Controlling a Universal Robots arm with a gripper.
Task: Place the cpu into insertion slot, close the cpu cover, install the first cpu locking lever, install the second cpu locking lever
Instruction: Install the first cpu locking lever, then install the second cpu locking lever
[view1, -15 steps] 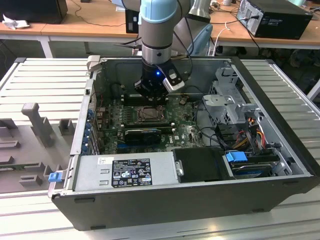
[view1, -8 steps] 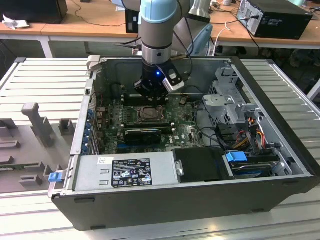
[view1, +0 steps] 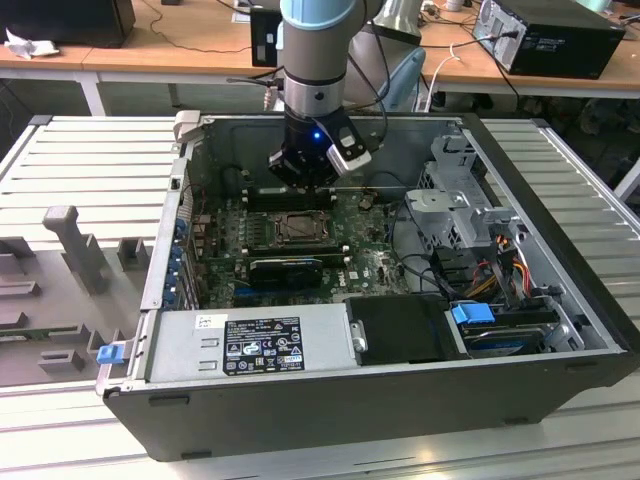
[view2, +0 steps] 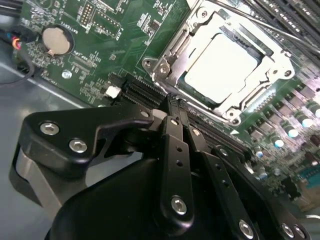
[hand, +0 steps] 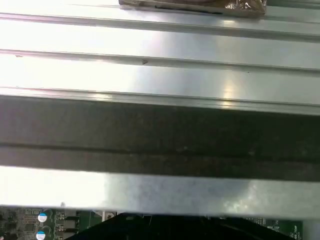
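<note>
The cpu (view2: 220, 65), a pale square chip, lies flat in the insertion slot (view1: 298, 228) on the green board. The silver cpu cover (view2: 272, 82) lies down around the chip's edges. A thin metal rod (view2: 262, 24) crosses just beyond the socket; I cannot tell whether it is latched. My gripper (view1: 303, 183) hangs inside the open computer case, just behind the socket and a little above the board. In the second wrist view its black fingers (view2: 172, 125) are pressed together with nothing between them, their tips (view2: 175, 102) short of the socket's corner.
Long black memory slots (view1: 285, 197) flank the socket, and a black card (view1: 285, 268) lies in front of it. A power supply (view1: 250, 340), drive cage (view1: 460, 210) and cables (view1: 500, 265) fill the case. The case wall (hand: 160, 135) and ribbed metal table (hand: 160, 70) lie beyond.
</note>
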